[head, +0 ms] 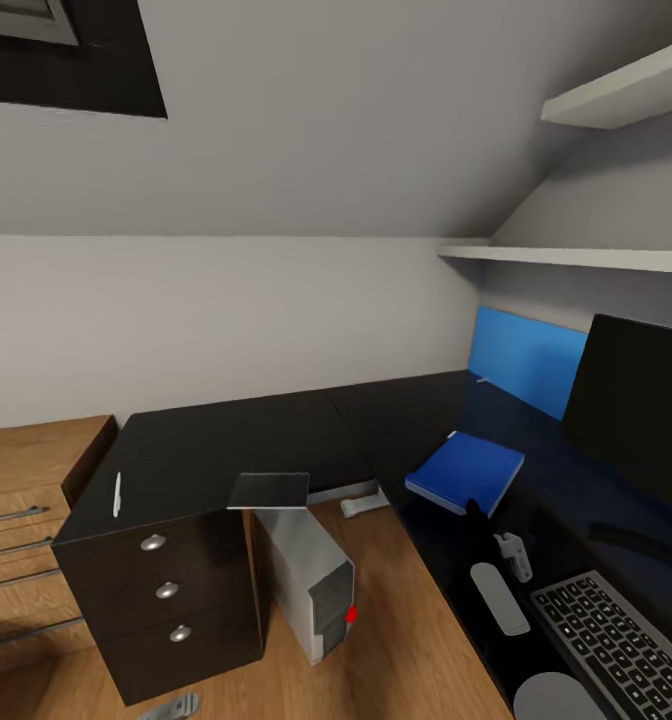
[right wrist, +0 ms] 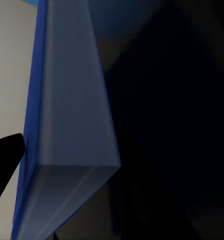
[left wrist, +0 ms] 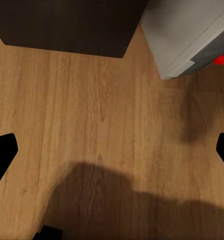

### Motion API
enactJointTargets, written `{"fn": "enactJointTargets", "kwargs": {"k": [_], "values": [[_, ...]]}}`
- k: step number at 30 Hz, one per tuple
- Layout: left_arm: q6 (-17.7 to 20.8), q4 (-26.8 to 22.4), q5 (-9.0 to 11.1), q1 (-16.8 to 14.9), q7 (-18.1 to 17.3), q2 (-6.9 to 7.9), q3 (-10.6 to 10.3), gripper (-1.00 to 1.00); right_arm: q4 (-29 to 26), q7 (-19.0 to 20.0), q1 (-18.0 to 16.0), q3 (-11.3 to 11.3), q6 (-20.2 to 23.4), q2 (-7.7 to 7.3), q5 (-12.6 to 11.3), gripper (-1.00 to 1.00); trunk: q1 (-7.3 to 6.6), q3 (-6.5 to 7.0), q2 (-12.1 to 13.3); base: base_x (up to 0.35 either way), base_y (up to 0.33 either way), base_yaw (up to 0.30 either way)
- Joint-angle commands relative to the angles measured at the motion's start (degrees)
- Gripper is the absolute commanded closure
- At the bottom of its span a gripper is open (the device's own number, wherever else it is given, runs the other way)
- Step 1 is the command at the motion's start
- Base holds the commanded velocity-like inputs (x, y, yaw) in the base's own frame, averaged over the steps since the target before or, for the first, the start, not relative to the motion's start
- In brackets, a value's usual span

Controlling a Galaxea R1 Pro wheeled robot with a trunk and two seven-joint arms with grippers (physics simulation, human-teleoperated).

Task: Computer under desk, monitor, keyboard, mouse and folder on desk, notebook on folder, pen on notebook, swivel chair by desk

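Folder [head: 466,472] on tabletop [head: 236,440]; notebook [head: 268,490], pen [head: 117,494] unstacked. Left end effector [left wrist: 112,150] open, empty; right end effector's state unclear.

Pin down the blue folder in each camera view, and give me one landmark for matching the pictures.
Head view: the folder lies flat on the desk, right of centre, left of the monitor.
Right wrist view: the folder is close up and edge-on, running up the picture.
Left wrist view: oak floor and a corner of the computer.
Shared landmark: the desk's glossy black top, beside the folder in the head and right wrist views.
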Motion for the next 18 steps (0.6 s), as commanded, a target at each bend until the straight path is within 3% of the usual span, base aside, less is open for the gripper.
{"fn": "enactJointTargets", "kwargs": {"k": [1,18], "values": [[0.1,-0.1,0.6,0.0,0.5,0.07,-0.2,-1.0,-0.1,-0.1,0.0,0.0,-0.2,0.03,-0.5,1.0,-0.01,-0.05,0.0,0.0,0.0,0.0],[0.1,-0.1,0.6,0.0,0.5,0.07,-0.2,-1.0,-0.1,-0.2,0.0,0.1,-0.2,0.03,-0.4,1.0,-0.01,-0.05,0.0,0.0,0.0,0.0]]}}
